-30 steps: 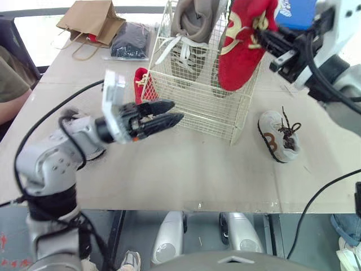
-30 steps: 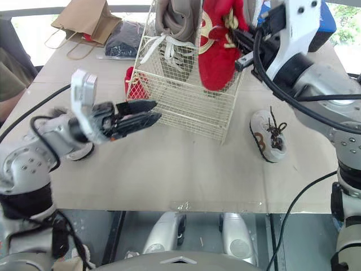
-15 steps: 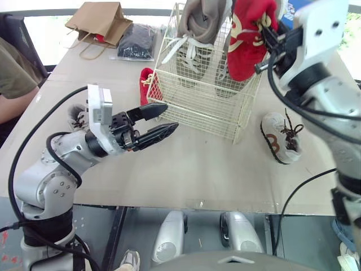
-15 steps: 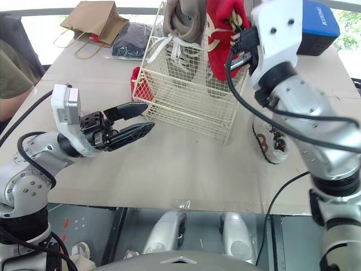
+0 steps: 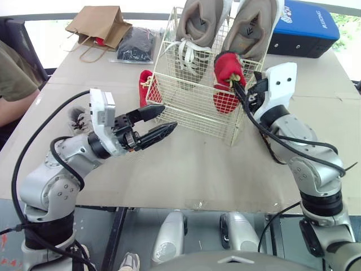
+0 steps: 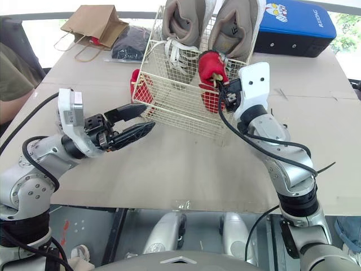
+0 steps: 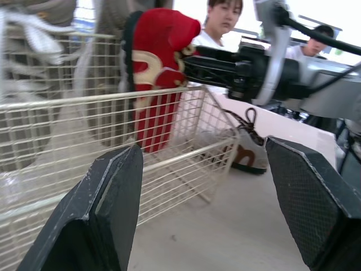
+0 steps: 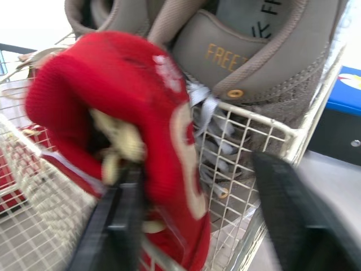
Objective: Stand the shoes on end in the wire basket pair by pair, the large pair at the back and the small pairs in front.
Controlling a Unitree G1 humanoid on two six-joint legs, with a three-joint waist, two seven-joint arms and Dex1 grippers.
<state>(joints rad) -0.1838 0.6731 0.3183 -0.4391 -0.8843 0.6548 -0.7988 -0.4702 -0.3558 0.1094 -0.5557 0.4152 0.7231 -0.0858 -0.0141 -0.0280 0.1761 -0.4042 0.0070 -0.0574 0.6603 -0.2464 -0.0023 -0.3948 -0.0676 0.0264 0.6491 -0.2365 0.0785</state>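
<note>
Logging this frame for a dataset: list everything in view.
wire basket: one, cream, mid-table
large shoes: two, taupe, basket's back
red shoes: two; one in basket's front, other outside its left
small grey shoes: two, on table; right of basket, other behind left arm
paper bag: one, brown, far left
packet: one, black, beside bag
case: one, blue, far right
person: olive sleeve, left edge
left tool: open, before basket
right tool: open, at basket's red shoe

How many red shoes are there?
2. One red shoe stands in the wire basket, by the right pincer; the other red shoe is on the table left of the basket.
</note>
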